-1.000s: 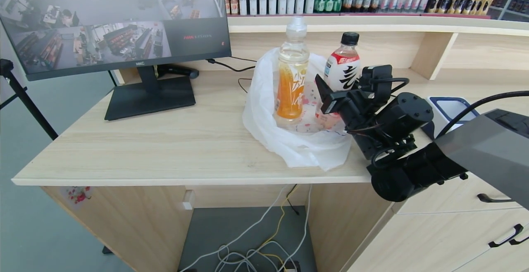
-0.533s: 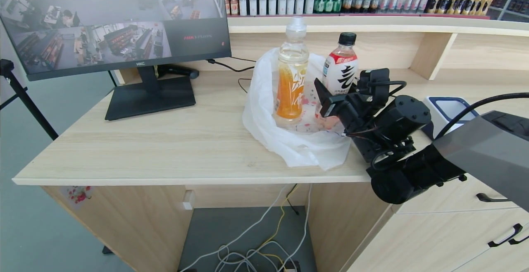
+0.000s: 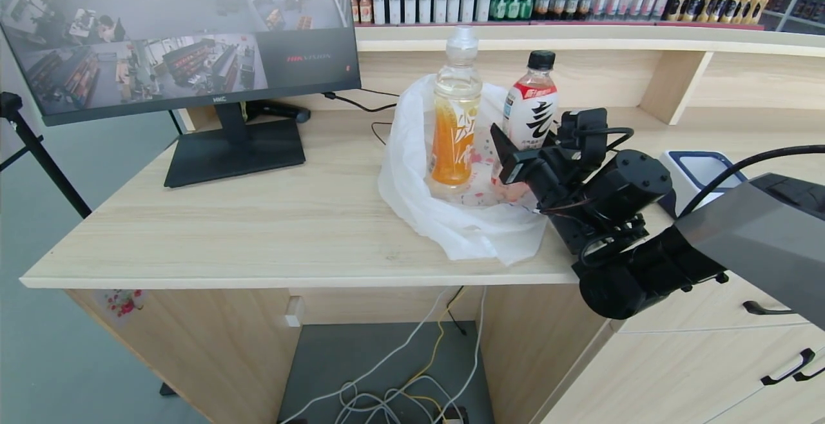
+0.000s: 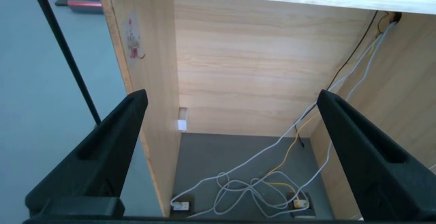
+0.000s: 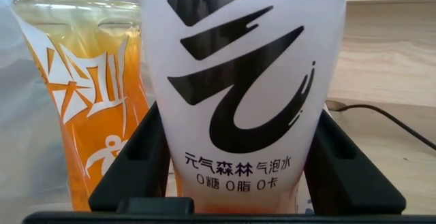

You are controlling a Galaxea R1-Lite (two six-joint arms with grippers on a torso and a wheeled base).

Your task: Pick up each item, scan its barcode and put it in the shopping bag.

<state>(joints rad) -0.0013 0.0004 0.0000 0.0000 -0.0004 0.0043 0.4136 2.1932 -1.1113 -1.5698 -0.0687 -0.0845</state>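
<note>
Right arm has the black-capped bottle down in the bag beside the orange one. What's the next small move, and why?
Probably open the right gripper and let go. Its fingers clasp the black-capped bottle, which stands upright inside the shopping bag, its base about level with the orange bottle beside it, so it looks set down.

white shopping bag (image 3: 465, 232), orange bottle (image 3: 452, 144) w/ white lettering, white bottle (image 3: 532, 116) w/ black brush marks

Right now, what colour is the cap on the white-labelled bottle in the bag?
Black; the cap on that bottle shows best in the head view.
</note>
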